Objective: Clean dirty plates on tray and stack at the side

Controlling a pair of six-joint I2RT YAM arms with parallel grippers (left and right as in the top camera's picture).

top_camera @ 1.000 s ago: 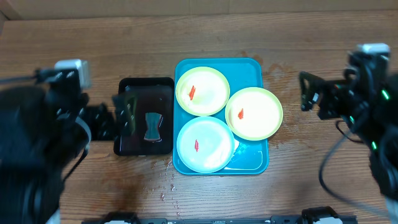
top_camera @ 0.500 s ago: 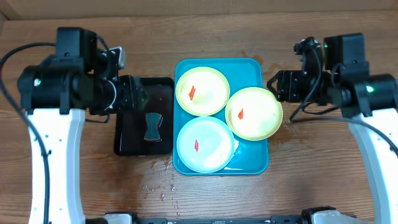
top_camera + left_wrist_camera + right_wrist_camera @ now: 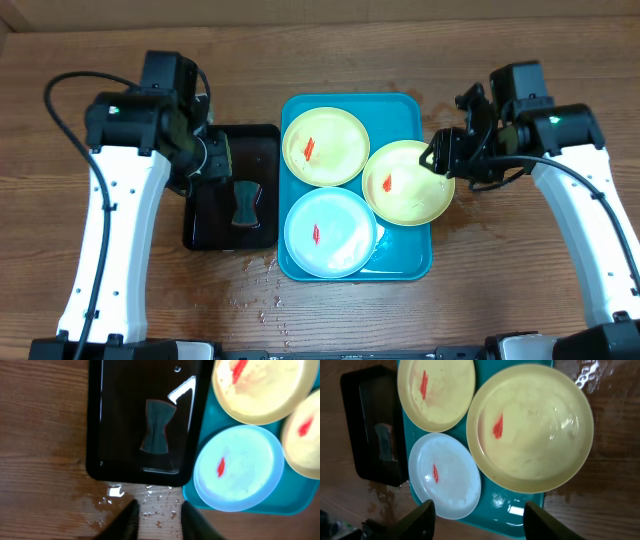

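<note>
Three plates lie on the teal tray (image 3: 405,256), each with a red smear: a yellow-green plate (image 3: 325,147) at the back, a second yellow-green one (image 3: 408,182) overhanging the tray's right rim, and a mint-white one (image 3: 330,232) in front. My left gripper (image 3: 214,158) hovers over the black tray's left side. In the left wrist view its fingers (image 3: 131,521) stand a little apart with only wet table between them. My right gripper (image 3: 440,157) hangs at the right plate's far rim, about half open, nothing between its fingers (image 3: 423,517).
A black tray (image 3: 232,187) left of the teal one holds a dark bow-tie-shaped piece (image 3: 245,203) lying in water. Water drops (image 3: 265,298) speckle the wood in front of it. A wet patch (image 3: 440,110) marks the table at the teal tray's back right.
Both arms have swung in from the table's sides toward the trays. The left jaws have narrowed; the right gripper has come to the right plate's rim.
</note>
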